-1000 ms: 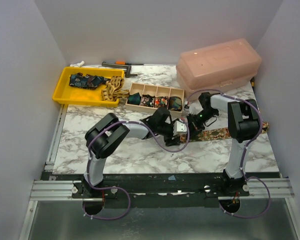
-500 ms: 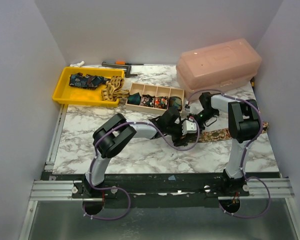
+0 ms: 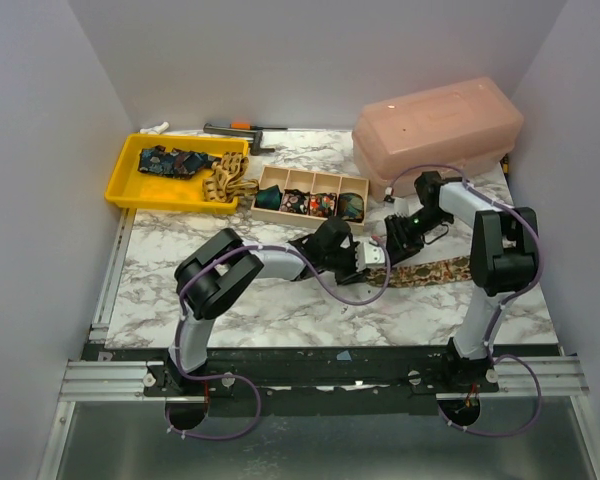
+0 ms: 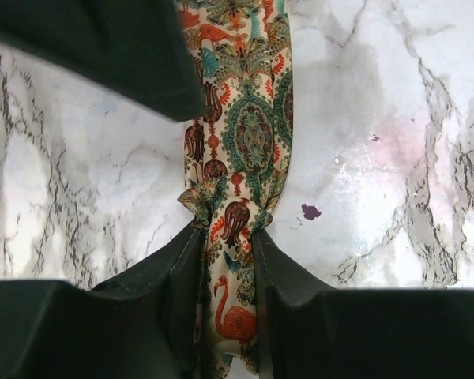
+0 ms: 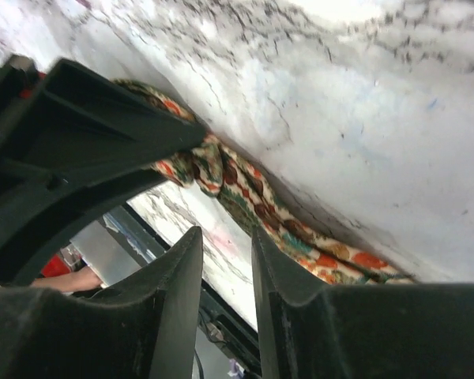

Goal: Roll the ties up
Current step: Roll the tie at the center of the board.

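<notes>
**Item:** patterned tie [image 4: 249, 134], lying flat and unrolled on the marble worktop [image 3: 280, 300], right of centre and running toward the right edge.

**Progress:** rolling looks barely begun. Only a small bunched fold shows at the tie's inner end.

**Left tool** [image 4: 225, 233]: pressed together on that bunched end.

**Right tool** [image 5: 225, 257]: fingers slightly apart with nothing between them, hovering just beside the same end.

**Done:** coiled ties [image 3: 310, 202] appear to fill all four compartments of the wooden divider box [image 3: 315, 172].

**Left to do:** this tie, plus a dark blue tie [image 3: 170, 160] and a tan tie [image 3: 225, 178] lying loose in the yellow tray [image 3: 165, 206].

**Room:** open worktop lies on the near side of the tie. The divider box and the pink case [image 3: 440, 125] crowd the far side. The two tools stand very close together, so there is little margin between them.
</notes>
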`<state>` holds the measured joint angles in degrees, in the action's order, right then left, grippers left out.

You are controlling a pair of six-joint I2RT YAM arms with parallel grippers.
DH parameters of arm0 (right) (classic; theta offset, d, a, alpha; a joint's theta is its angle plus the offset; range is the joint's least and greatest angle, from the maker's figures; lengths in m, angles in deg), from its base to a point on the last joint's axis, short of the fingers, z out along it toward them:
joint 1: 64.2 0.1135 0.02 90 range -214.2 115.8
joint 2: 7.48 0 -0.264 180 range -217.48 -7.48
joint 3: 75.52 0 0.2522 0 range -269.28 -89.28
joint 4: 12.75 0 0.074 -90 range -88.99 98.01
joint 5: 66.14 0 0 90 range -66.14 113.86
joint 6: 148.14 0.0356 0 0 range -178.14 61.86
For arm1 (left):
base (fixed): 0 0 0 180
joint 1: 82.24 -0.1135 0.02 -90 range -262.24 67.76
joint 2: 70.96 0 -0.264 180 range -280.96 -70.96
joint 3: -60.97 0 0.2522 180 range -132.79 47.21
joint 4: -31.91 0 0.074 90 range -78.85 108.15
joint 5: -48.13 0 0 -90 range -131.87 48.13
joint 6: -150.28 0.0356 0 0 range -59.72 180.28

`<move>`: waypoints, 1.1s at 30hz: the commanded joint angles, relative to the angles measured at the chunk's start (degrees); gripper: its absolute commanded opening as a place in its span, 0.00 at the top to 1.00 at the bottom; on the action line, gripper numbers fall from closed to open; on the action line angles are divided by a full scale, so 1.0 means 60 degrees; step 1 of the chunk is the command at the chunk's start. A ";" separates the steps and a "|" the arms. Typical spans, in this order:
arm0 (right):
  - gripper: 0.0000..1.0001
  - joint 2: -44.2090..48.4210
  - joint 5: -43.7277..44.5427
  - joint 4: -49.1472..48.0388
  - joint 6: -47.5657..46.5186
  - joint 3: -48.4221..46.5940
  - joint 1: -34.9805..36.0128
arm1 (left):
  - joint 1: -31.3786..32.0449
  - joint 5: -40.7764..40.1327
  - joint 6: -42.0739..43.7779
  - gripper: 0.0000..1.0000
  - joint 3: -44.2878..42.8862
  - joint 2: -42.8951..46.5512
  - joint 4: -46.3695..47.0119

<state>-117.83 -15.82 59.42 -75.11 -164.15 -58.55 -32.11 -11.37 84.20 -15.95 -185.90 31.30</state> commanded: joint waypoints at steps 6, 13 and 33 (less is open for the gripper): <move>0.67 -0.0330 0.1077 -0.1135 0.0688 0.0419 0.0068 | -0.0444 -0.2151 -0.0918 0.71 0.0904 -0.0296 -0.2119; 0.69 -0.1292 0.1422 -0.1533 0.0435 0.0100 0.0069 | -0.0451 -0.1631 -0.0802 0.63 0.1352 -0.0097 -0.1810; 0.54 -0.1239 -0.1302 -0.1595 0.1650 -0.0545 0.1082 | -0.0461 -0.0892 -0.0700 0.60 0.1225 -0.0266 -0.1941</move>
<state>-122.48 -21.31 52.91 -66.65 -166.82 -52.71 -34.67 -16.07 79.06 -11.75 -182.84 33.09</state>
